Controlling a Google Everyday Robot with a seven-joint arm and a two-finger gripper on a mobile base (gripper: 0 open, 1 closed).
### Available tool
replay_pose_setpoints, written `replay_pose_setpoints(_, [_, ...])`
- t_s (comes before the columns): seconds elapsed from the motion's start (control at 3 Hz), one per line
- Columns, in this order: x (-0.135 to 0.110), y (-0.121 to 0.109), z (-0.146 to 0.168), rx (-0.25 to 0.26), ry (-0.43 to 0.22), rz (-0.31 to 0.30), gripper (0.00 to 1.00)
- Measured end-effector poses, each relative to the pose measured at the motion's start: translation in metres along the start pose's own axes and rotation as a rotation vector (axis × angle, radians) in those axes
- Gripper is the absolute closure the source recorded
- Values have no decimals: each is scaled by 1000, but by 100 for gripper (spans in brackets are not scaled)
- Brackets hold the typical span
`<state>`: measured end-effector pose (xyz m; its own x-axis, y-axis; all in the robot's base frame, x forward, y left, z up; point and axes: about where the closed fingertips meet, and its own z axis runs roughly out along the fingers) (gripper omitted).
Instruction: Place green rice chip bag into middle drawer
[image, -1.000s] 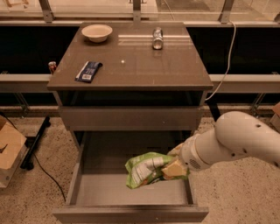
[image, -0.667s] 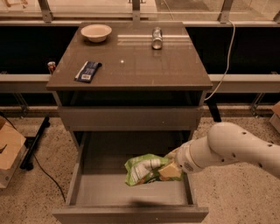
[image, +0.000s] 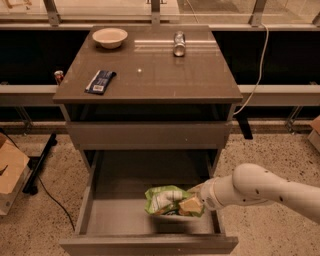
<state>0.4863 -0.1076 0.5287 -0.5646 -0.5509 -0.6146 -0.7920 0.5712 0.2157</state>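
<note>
The green rice chip bag (image: 167, 199) is a crinkly light-green foil bag with white panels. It sits low inside the open middle drawer (image: 120, 220), toward its right half, just above the grey floor. My gripper (image: 192, 204) reaches in from the right on a white arm and is opening at the bag's right end. A tan finger pad shows against the foil.
A white bowl (image: 110, 37), a metal can (image: 179, 43) and a flat dark-blue packet (image: 100, 81) lie on the cabinet top (image: 150, 75). A shut drawer front (image: 150, 135) is above the open one. A cardboard box (image: 10, 172) and a cable lie on the floor at left.
The arm has lowered, with the bag still at the gripper inside the drawer.
</note>
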Motion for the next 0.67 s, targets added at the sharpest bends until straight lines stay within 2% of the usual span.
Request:
replay_pose_setpoints(0.33, [42,-15,26,-33,-14,130,32])
replay_pose_setpoints(0.67, [39,-14,24,-31,-13,122,8])
